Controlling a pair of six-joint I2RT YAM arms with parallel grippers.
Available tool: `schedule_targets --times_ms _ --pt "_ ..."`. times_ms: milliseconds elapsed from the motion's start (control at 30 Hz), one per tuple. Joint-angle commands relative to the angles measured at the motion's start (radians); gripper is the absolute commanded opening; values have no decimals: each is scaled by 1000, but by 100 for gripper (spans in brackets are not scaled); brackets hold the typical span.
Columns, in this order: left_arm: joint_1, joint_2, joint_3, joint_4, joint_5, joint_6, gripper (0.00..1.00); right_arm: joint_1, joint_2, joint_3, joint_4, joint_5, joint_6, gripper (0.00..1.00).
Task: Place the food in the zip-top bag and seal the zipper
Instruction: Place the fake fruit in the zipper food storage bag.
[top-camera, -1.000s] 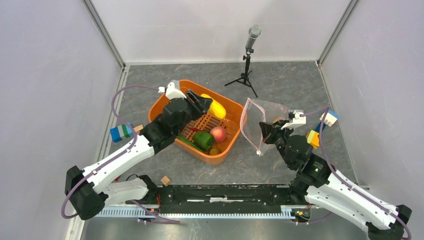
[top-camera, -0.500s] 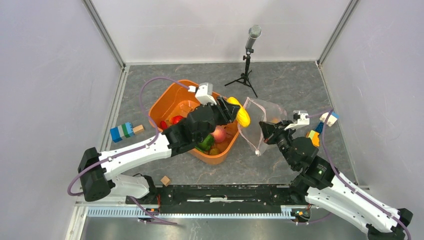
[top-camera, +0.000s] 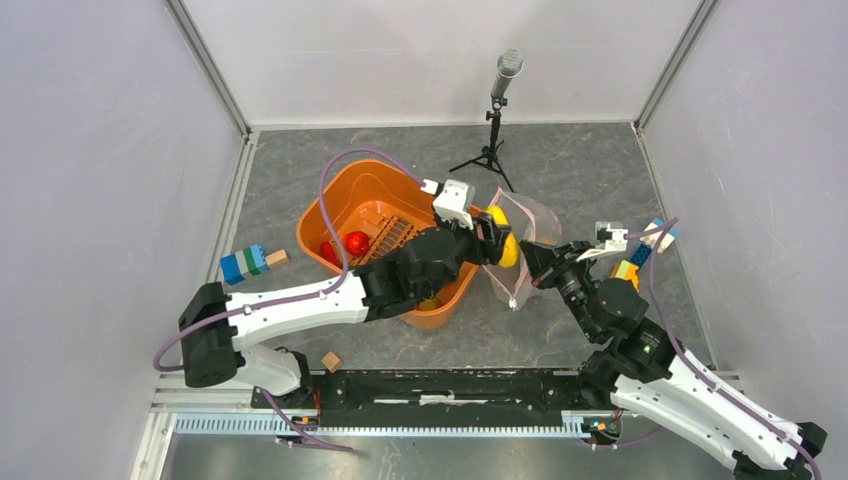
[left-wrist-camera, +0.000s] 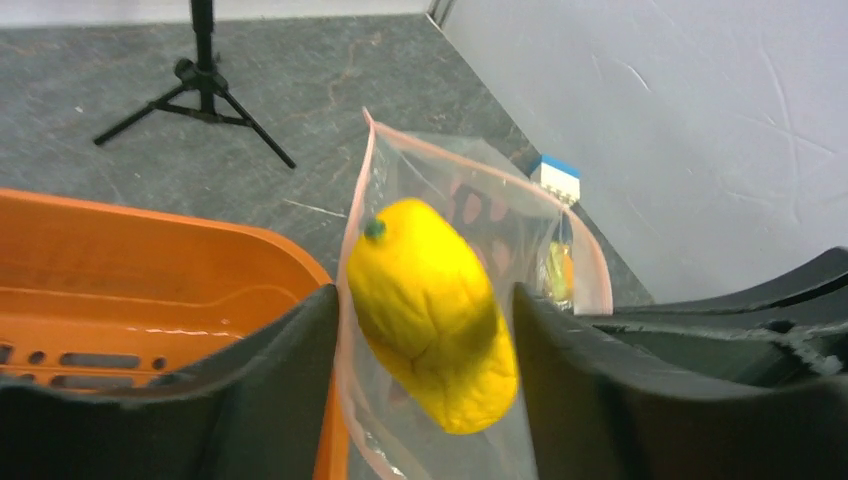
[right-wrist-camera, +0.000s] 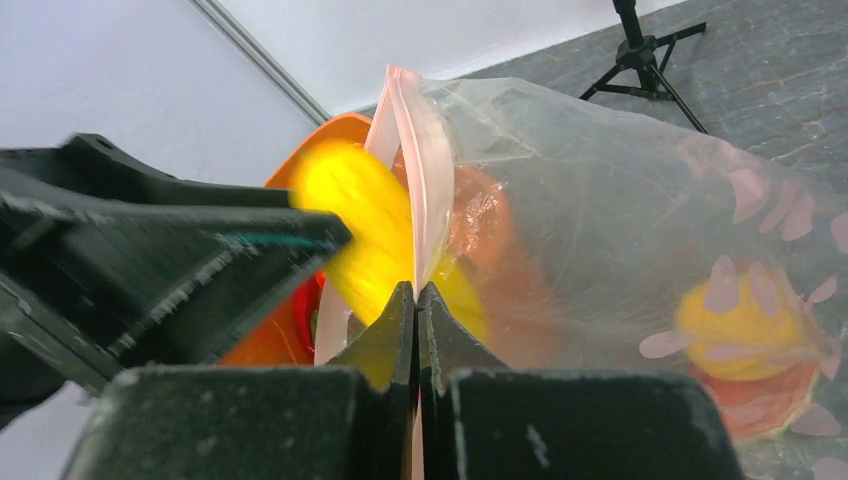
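Observation:
The zip-top bag (top-camera: 535, 222) stands open to the right of the orange basket (top-camera: 340, 200). My right gripper (top-camera: 535, 262) is shut on its pink zipper rim (right-wrist-camera: 415, 150) and holds the mouth up. My left gripper (top-camera: 495, 240) is at the mouth with its jaws apart. A yellow piece (left-wrist-camera: 430, 310) sits between them just inside the rim, with a thin gap on its left side. It is blurred in the right wrist view (right-wrist-camera: 350, 220). A yellow-orange piece (right-wrist-camera: 745, 320) lies inside the bag. Red peppers (top-camera: 352, 243) remain in the basket.
A microphone tripod (top-camera: 492, 150) stands behind the bag. Coloured blocks (top-camera: 245, 263) lie left of the basket and more blocks (top-camera: 640, 255) right of the bag. A wooden cube (top-camera: 330, 361) lies near the front rail. Walls close both sides.
My left arm carried the yellow piece from the basket rightward to the bag mouth, where its jaws now stand apart. My right gripper kept holding the bag rim and shifted slightly.

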Motion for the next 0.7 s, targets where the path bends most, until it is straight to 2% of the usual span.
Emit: schedule_targets --times_ms 0,33,67,133,300,500,667 --pt "-15 19 37 62 53 149 81 1 -48 -3 40 21 28 0" --pt "-15 16 40 62 102 162 94 1 -57 -4 38 28 28 0" --pt "-15 7 42 64 148 178 100 1 -65 -6 35 36 28 0" --pt "-14 -14 44 68 211 193 100 0 -76 -4 16 60 28 0" --pt "-14 -93 40 23 260 242 100 1 -111 -9 -33 126 40 0" --pt "7 -213 -35 -74 105 264 100 1 -132 -19 -56 155 35 0" --pt "100 -313 -125 -247 117 176 100 1 -107 -11 -71 130 11 0"
